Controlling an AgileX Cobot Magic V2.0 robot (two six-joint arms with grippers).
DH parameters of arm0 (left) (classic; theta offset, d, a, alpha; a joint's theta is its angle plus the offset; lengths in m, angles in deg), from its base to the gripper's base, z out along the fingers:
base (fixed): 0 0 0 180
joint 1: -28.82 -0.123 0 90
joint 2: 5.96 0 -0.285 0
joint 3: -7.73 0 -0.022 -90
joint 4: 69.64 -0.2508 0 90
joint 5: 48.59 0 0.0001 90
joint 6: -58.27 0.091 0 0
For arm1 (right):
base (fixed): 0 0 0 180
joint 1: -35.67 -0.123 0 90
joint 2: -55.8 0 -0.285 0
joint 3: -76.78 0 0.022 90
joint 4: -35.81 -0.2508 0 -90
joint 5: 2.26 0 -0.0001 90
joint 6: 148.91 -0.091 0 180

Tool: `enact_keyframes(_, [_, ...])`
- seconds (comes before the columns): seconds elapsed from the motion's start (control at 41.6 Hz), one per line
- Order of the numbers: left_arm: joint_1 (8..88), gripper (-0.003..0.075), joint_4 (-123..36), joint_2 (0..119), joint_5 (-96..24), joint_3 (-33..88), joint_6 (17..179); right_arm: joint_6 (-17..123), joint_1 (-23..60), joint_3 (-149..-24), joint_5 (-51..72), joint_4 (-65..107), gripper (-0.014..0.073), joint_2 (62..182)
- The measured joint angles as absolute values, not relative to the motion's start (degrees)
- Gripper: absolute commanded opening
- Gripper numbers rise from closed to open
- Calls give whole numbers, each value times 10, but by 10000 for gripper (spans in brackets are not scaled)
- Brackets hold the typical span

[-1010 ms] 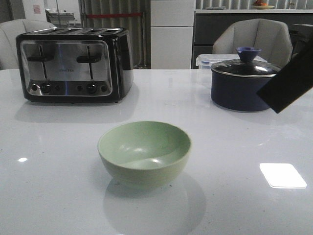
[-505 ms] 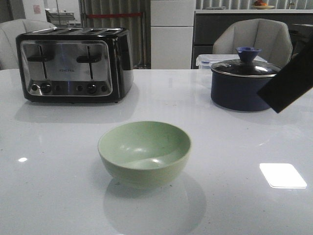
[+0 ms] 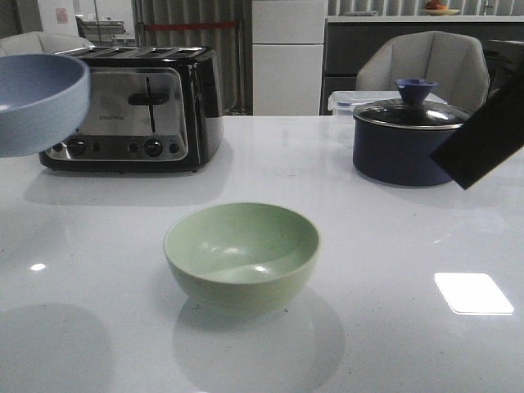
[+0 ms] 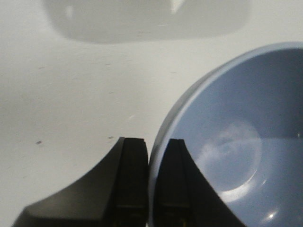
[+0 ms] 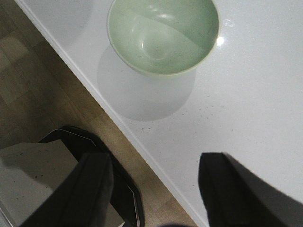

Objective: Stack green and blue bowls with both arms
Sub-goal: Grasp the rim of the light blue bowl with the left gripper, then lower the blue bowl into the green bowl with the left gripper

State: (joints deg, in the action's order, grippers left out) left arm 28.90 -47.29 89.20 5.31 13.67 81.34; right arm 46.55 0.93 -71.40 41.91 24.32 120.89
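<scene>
The left gripper (image 4: 149, 189) pinched the blue bowl's (image 3: 37, 102) rim, aloft left of the green bowl (image 3: 241, 255); that thin grip risked slipping. The right gripper (image 5: 154, 189) hung spread.

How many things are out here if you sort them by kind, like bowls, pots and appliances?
Bowls: 2, the green bowl on the table and the blue bowl held up by the left claw
Lidded saucepans: 1
Toasters: 1
Total: 4
</scene>
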Motion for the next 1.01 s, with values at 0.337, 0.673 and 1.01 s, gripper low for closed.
enact_keyframes(0.337, [493,93,-467,967,60,62,805,465,9,-714,419,243,500,1209])
enact_keyframes(0.673, [544,93,-467,1097,58,20,803,465,9,-714,419,243,500,1209])
enact_keyframes(1.01, [547,274,-463,1131,47,18,803,465,9,-714,419,243,500,1209])
